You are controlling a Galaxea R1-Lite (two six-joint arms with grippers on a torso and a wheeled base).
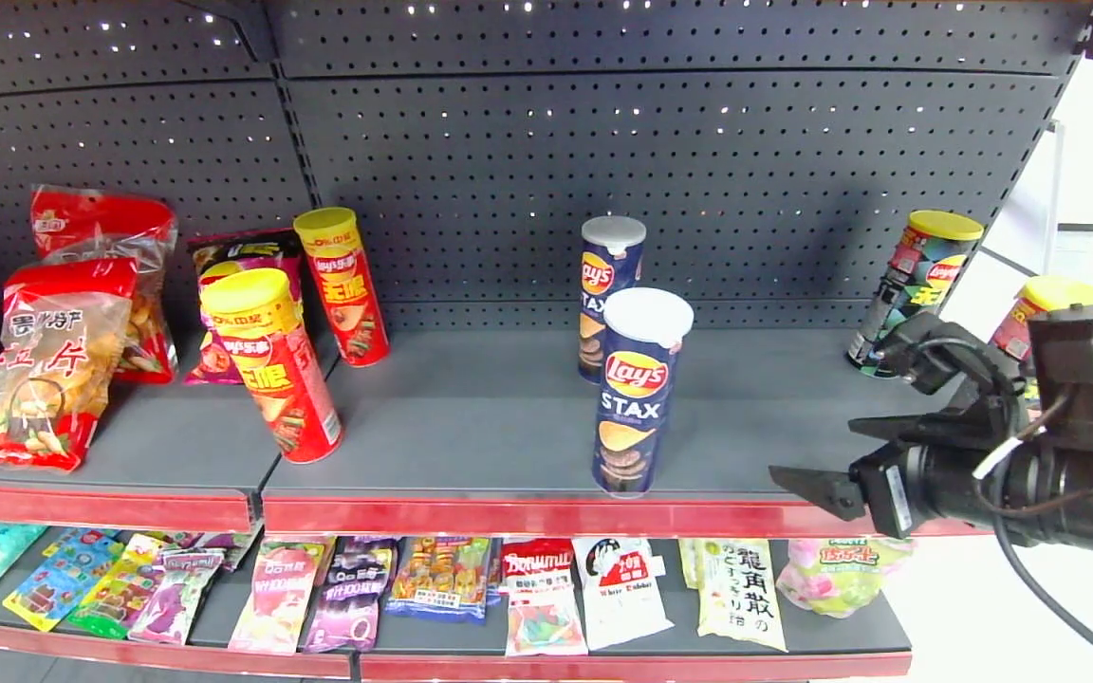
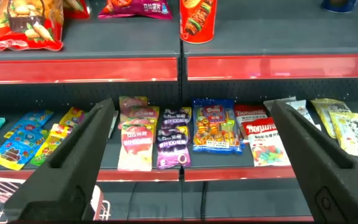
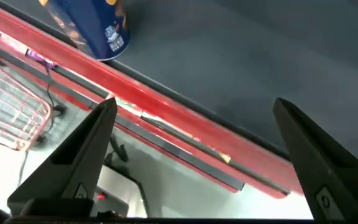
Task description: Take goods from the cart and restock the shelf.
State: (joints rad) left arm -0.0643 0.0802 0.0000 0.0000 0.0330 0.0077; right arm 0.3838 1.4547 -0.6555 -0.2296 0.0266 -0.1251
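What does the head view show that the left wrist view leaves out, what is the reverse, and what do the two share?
The head view adds the pegboard back wall and the right gripper, open, beside the upper shelf's red front edge. The left wrist view adds the left gripper, open, facing the lower shelf. Both show the red can at the upper shelf's front, the big red snack bag and the packets on the lower shelf.
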